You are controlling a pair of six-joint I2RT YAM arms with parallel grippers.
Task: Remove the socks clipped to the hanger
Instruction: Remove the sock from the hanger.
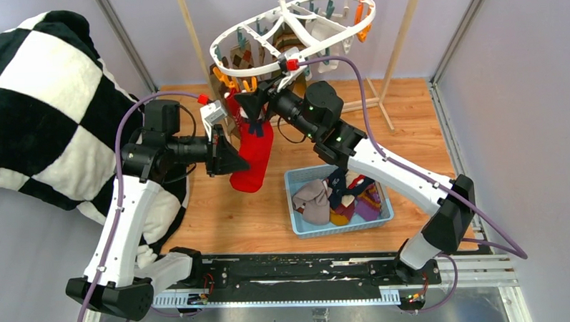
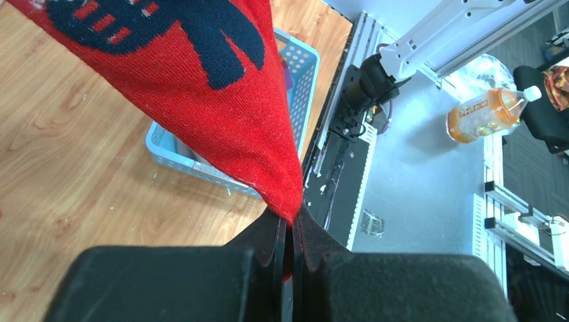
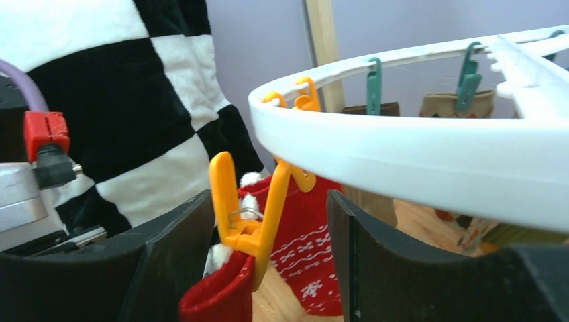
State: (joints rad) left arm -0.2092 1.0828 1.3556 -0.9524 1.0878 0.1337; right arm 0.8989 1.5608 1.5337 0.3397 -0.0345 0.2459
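Note:
The white oval hanger (image 1: 292, 25) hangs at the back with orange and teal clips and several socks on it. A red sock (image 1: 254, 151) with a navy pattern hangs from an orange clip (image 3: 249, 215) on its near rim (image 3: 402, 151). My left gripper (image 1: 241, 162) is shut on the sock's lower tip (image 2: 285, 201). My right gripper (image 1: 254, 105) is open, its fingers (image 3: 178, 235) standing either side of that orange clip, not pressing it. A second red sock (image 3: 312, 248) with white snowflakes hangs behind.
A blue basket (image 1: 338, 200) on the wooden floor holds several loose socks. The black-and-white checked blanket (image 1: 44, 112) lies at the left. The wooden rack's posts (image 1: 400, 42) stand behind the hanger. A bottle (image 2: 493, 111) lies beyond the base rail.

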